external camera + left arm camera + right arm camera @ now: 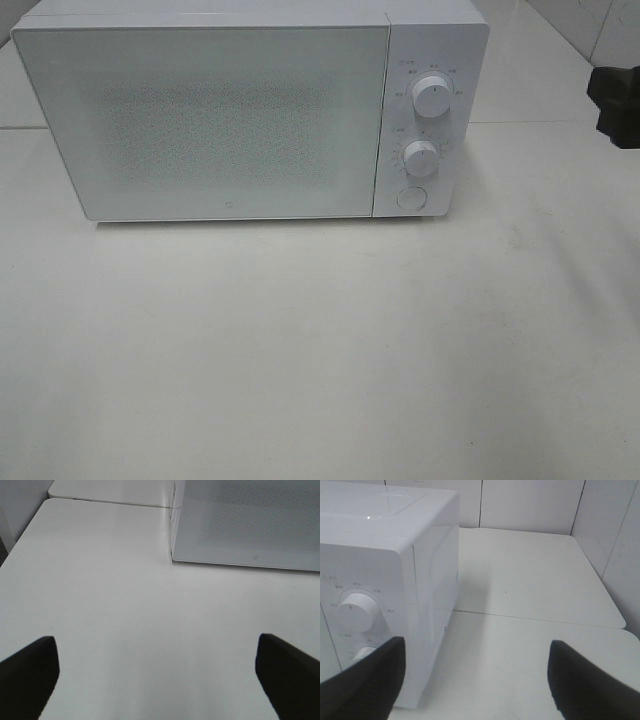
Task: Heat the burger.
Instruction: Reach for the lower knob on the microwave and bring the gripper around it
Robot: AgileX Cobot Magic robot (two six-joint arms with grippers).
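Three views, burger seen in none of them; nothing shows where it is

Exterior high: white microwave point(200, 115) at the far side of the white table point(320, 350), door point(200, 190) shut, its frosted dotted window giving no look inside. Control panel on the right: upper dial point(431, 99), lower dial point(420, 157), round button point(410, 198) below them. Dark piece of the right arm point(615, 100) at the far right edge, apart from the microwave.

Left wrist: left gripper point(157, 680) over bare table, fingers point(27, 675) spread wide, nothing between them. Left near corner of the microwave ahead, well apart from the fingertips.

Right wrist: right gripper point(475, 680) just off the microwave's right near corner, fingers point(590, 680) wide apart and holding nothing. Both dials in sight, the lower partly hidden behind one finger. Tiled wall point(530, 502) behind
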